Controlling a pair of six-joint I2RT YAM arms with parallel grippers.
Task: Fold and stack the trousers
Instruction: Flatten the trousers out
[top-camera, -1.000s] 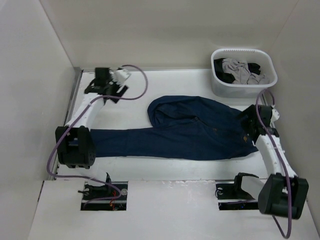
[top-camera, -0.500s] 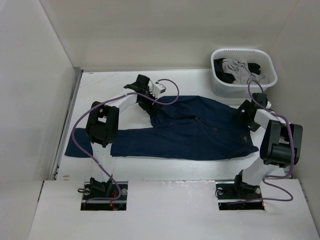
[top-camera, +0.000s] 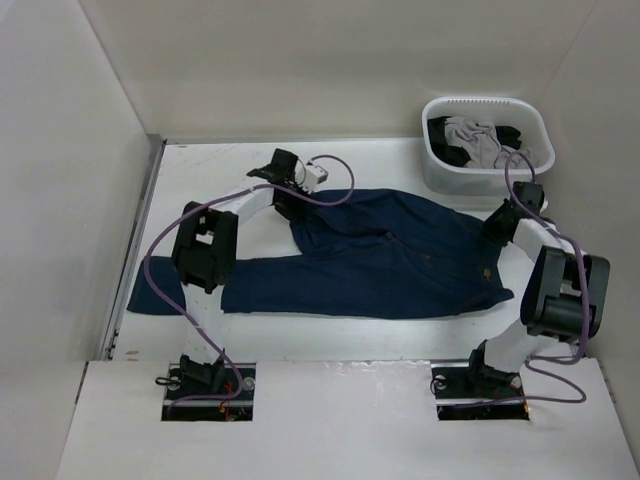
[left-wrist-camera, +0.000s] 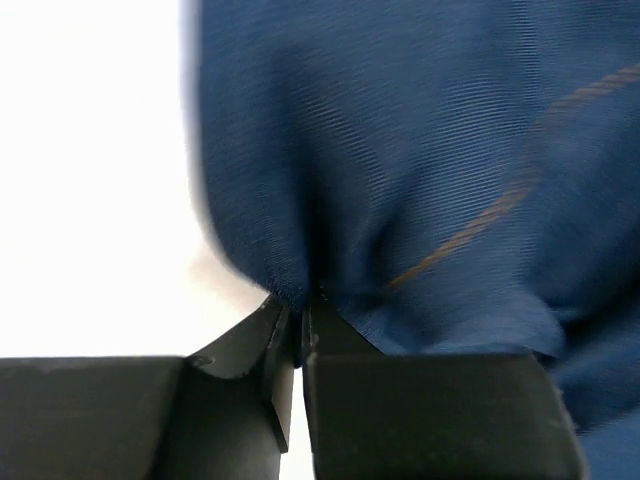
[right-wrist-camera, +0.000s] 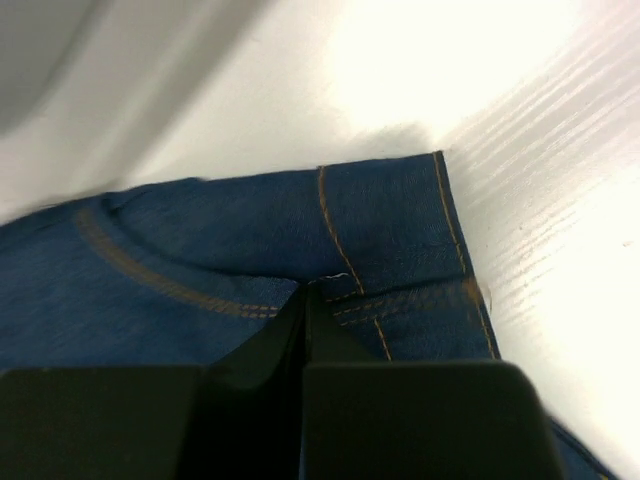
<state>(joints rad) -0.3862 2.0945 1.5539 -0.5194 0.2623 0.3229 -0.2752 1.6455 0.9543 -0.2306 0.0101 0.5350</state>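
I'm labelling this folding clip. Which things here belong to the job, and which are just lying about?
Part of the job:
- jeans, spread out flat
- left claw, shut on the jeans' cloth
- right claw, shut on the jeans at the waistband corner

Just lying about:
- white basket
- grey and black clothes inside it

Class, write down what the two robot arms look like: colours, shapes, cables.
Both the left arm and right arm have white links with bulky black joint housings. A purple cable loops along each. The left claw and right claw have flat black fingers.
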